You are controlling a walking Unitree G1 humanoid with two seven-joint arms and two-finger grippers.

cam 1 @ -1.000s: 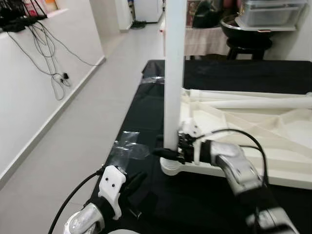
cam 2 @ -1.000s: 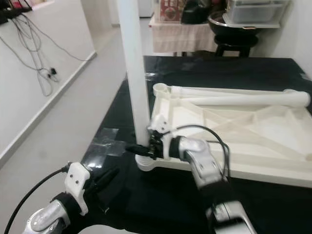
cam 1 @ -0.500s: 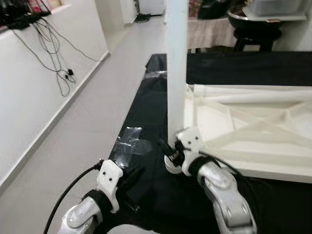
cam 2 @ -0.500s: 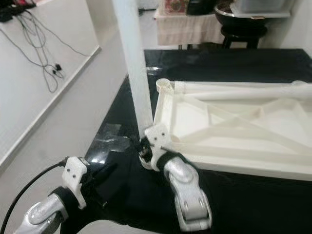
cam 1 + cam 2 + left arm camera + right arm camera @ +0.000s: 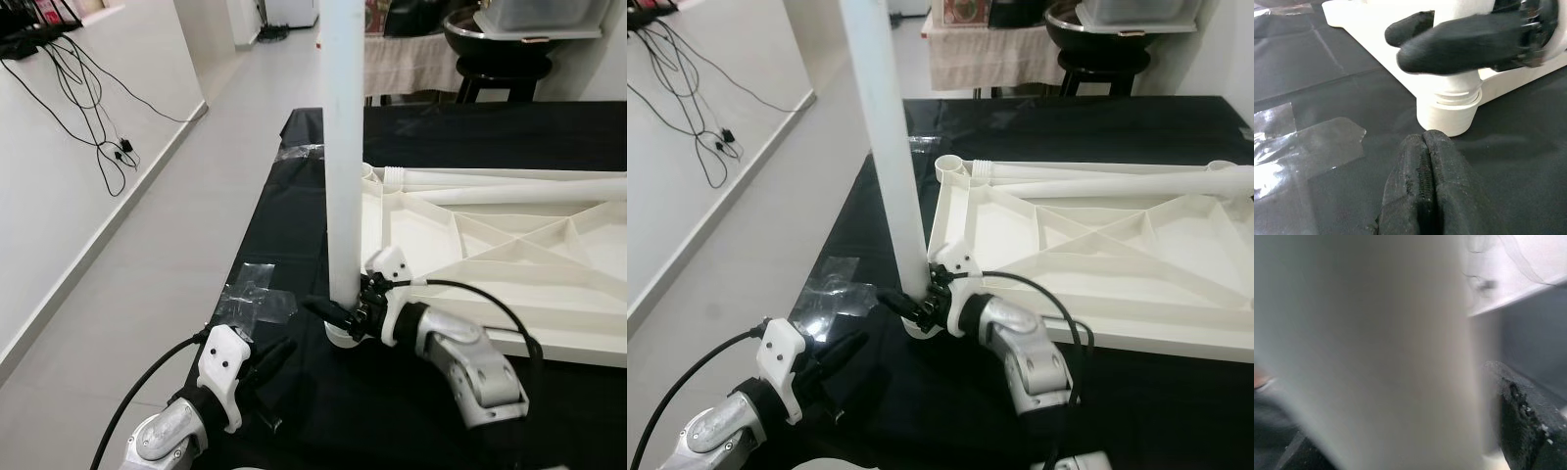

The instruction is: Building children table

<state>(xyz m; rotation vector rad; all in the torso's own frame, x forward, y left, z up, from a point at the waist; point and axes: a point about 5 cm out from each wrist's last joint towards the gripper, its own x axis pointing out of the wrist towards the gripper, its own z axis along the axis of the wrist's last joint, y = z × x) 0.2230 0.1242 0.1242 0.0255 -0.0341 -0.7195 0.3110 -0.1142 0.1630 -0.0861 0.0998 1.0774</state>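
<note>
A white children's table top lies upside down on a black mat. One white table leg stands upright in its near left corner socket. My right gripper is open around the leg just above the socket, and its black fingers stand either side of the leg. In the right wrist view the leg is close up, with one finger beside it. My left gripper is shut with nothing in it, low over the mat, a short way before the socket. A second leg lies along the top's far edge.
Clear tape patches stick to the mat near its left edge. A pale floor and a white wall with hanging cables lie to the left. Behind the mat stand a dark stool with a black bowl and a plastic box.
The head view has shifted. My right arm has swung out to the right while its gripper stays around the base of the upright leg. The left gripper has held still.
</note>
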